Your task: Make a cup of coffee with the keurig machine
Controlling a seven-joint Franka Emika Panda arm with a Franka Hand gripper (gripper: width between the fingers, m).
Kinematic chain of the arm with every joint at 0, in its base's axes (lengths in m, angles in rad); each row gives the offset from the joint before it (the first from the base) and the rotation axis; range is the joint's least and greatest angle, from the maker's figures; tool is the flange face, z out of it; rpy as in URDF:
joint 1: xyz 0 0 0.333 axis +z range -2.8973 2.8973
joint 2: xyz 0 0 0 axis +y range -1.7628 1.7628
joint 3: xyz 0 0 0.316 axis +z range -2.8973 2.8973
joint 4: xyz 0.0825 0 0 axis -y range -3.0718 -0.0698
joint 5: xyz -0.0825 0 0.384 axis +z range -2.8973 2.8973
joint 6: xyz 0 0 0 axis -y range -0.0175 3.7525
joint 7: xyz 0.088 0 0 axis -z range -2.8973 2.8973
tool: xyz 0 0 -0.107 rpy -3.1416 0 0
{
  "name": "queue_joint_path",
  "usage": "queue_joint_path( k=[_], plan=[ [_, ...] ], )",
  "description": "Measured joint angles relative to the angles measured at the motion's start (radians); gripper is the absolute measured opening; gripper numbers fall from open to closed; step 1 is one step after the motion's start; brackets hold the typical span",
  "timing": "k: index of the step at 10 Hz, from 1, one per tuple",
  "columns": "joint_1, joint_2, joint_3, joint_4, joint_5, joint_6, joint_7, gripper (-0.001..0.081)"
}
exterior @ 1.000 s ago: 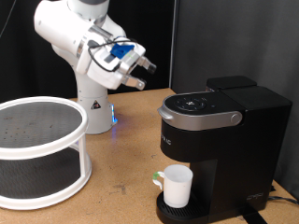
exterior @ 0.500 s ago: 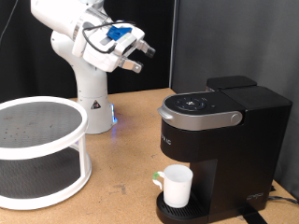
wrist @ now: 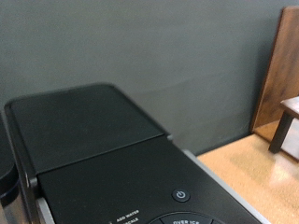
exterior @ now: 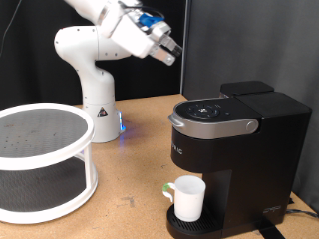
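Gripper [exterior: 169, 52] is now seen high in the exterior view's top, above and to the left of the keurig machine [exterior: 234, 149]; over the last second it has been lifted up from mid-height and swung rightward toward the machine. Nothing is seen between the fingers; they are apart.

The cup [exterior: 187, 197] is already seated on the drip tray under the spout, at the exterior view's bottom, handle toward the left. Lid is seen closed.

In the wrist view the machine's top [wrist: 89, 131] fills the lower left of the frame, with the power button [wrist: 181, 196] and the edge of the button panel in sight.

Judgement: cup placement looks done; the arm is being brought over the machine's control area. No contact yet.

White two-tier stand [exterior: 40, 164] sits well apart, on the left.
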Motion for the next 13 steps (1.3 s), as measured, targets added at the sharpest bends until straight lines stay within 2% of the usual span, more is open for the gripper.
queue_joint_path(
  k=[4,6,7,10,12,13],
  plan=[
    [-0.012,0.078,0.094,0.122,-0.250,0.006,0.104,0.0803],
    [-0.012,0.078,0.093,0.121,-0.231,0.005,0.104,0.0803],
    [-0.013,0.081,0.097,0.134,-0.269,-0.001,0.118,0.0803],
    [-0.041,0.128,0.159,0.238,-0.534,-0.002,0.211,0.0803],
    [-0.049,0.171,0.190,0.303,-0.662,0.010,0.208,0.0803],
    [-0.049,0.195,0.193,0.340,-0.713,-0.035,0.194,0.0803]
  ],
)
